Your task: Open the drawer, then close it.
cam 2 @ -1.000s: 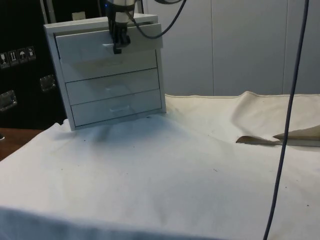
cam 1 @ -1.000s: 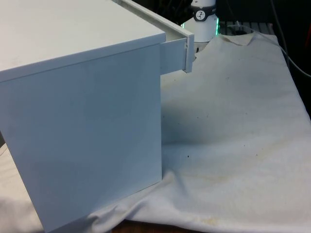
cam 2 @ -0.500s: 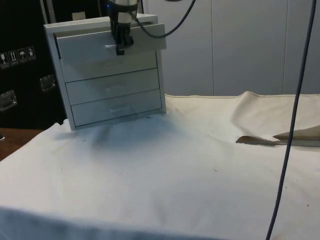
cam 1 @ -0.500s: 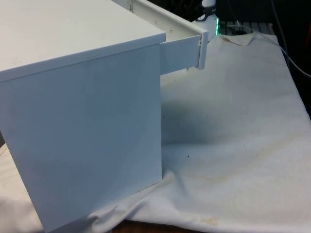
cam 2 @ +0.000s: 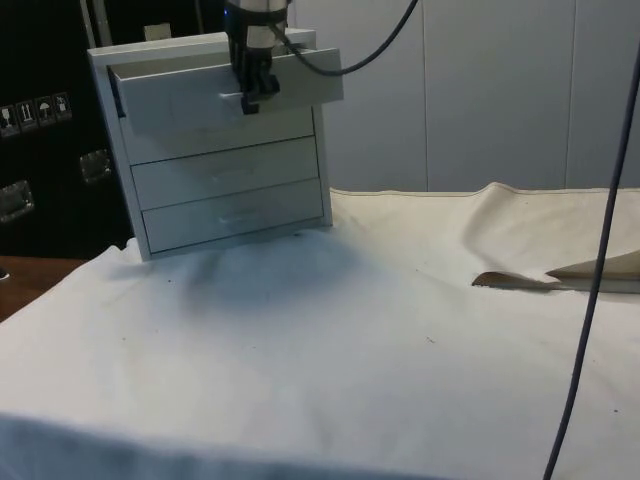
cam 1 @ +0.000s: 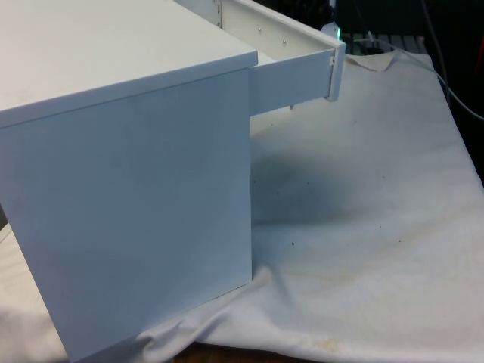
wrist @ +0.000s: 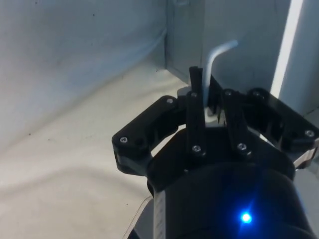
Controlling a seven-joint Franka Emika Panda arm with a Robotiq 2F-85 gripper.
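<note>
The fingers [wrist: 197, 117] are clamped on the handle [wrist: 215, 59] of the top drawer [cam 2: 225, 90], partly out of the chest [cam 2: 215, 150]. Over-pulling could tip the chest or slip the grip.

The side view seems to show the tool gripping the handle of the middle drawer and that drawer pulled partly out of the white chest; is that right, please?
Not quite: it is the top drawer, not the middle one. The side view shows the tool at that drawer's handle, with the drawer pulled partly out of the white chest; the three drawers below sit flush.
</note>
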